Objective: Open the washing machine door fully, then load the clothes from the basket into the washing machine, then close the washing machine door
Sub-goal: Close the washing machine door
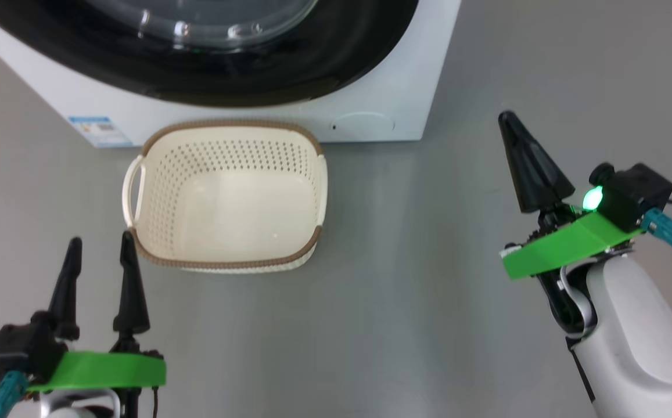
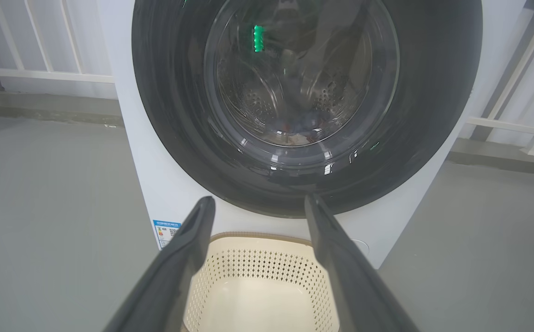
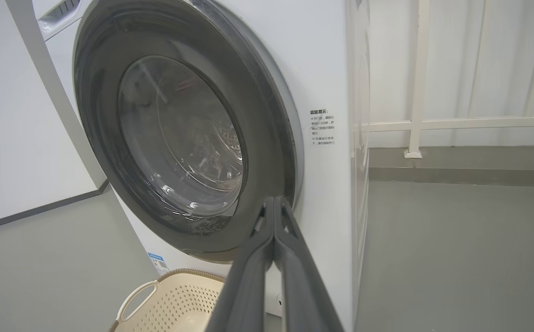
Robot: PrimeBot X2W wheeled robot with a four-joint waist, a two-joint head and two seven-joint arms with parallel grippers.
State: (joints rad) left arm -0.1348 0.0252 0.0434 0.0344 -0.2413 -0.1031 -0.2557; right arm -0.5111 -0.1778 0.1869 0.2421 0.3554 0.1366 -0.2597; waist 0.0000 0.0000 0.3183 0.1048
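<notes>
The washing machine stands white at the top of the head view, and its glossy black washing machine door lies shut against the front. On the floor before it sits the basket, with nothing inside. My left gripper is open just left of the basket's near corner; the left wrist view has its fingers spread over the basket and aimed at the door. Behind the porthole a dim bluish patch may be the clothes. My right gripper is shut and empty, right of the machine.
A blue label and a round flap mark the machine's lower front. White railings run along the wall behind. Grey floor spreads between the basket and my right arm.
</notes>
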